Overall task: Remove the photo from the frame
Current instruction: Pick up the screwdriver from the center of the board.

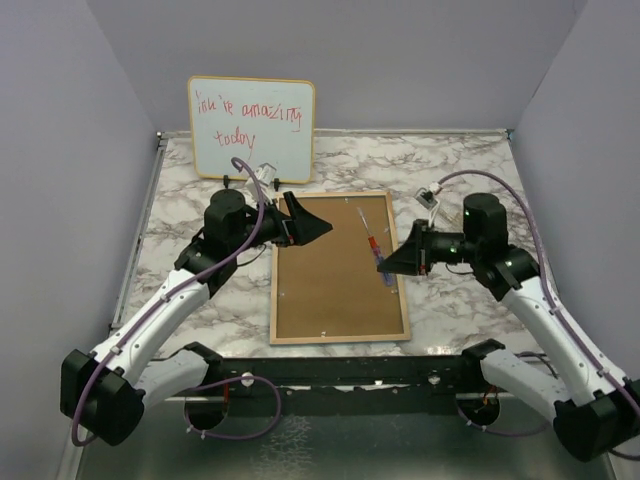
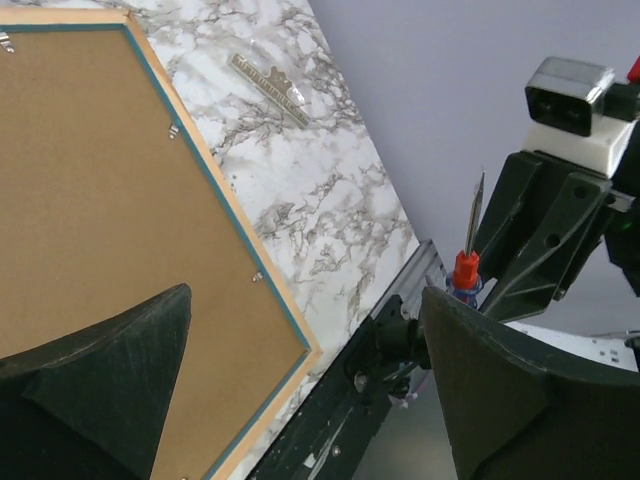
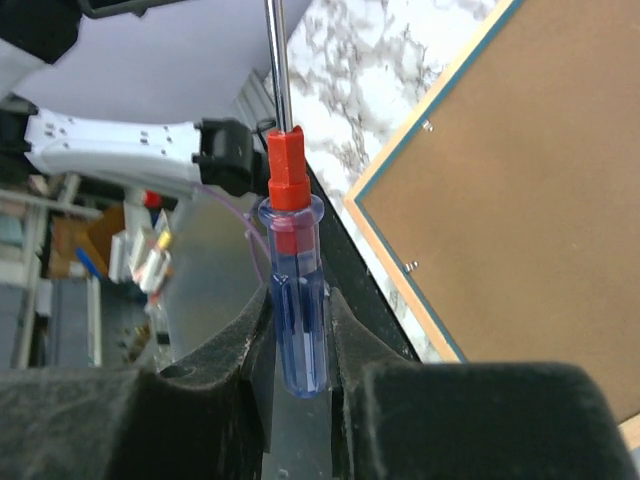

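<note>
Right fingers (image 3: 210, 390) clench a screwdriver (image 3: 297, 290) over the face-down frame (image 1: 335, 280) on the desk (image 1: 450, 160); left fingers (image 2: 110, 380) gape empty. Photo presumably hidden beneath the backing. Next: pass the screwdriver to the left gripper.

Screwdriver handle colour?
Translucent blue screwdriver handle with a red collar; clearest in the right wrist view.

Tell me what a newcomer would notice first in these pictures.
The frame lies face down on the marble table, its brown back up. The right gripper pinches a blue-handled screwdriver over the frame's right side. A whiteboard with red handwriting stands at the back.
</note>
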{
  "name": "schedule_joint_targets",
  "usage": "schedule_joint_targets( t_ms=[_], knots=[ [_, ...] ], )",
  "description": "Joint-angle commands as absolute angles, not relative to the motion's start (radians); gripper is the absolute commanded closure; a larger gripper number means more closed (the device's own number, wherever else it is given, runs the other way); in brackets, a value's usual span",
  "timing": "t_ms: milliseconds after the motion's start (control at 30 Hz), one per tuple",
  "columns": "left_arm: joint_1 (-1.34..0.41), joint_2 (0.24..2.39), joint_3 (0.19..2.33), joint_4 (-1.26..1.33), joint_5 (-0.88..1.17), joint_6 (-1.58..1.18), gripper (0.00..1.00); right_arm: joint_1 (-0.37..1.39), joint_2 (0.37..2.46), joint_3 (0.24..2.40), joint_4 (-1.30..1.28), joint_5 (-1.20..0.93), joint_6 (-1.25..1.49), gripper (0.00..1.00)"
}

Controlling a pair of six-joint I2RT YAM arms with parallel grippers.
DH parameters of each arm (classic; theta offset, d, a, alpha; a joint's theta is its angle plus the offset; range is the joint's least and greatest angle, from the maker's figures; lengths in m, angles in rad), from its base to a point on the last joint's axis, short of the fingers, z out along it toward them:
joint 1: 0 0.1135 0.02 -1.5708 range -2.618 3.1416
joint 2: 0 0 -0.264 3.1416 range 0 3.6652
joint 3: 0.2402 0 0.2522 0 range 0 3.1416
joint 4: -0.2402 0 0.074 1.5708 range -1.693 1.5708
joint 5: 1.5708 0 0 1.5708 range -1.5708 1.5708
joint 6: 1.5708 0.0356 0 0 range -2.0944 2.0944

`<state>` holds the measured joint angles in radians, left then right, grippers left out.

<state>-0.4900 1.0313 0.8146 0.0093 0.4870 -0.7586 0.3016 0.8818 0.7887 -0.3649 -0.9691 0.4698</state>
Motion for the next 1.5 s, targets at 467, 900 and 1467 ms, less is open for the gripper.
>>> schedule_joint_targets(
  t_ms=[467, 900, 1467],
  knots=[
    [-0.486, 0.979, 0.816, -0.201, 0.684, -0.671, 0.02, 0.695, 1.098, 0.953, -0.598, -0.779, 0.246, 1.0],
    [-0.491, 1.021, 0.79, -0.195, 0.936, -0.602, 0.33, 0.763, 1.11, 0.948, -0.585, -0.767, 0.245, 1.0],
    [-0.492, 1.002, 0.742, -0.175, 0.953, -0.632, 0.68, 0.821, 1.156, 0.965, -0.572, -0.693, 0.259, 1.0]
  ],
)
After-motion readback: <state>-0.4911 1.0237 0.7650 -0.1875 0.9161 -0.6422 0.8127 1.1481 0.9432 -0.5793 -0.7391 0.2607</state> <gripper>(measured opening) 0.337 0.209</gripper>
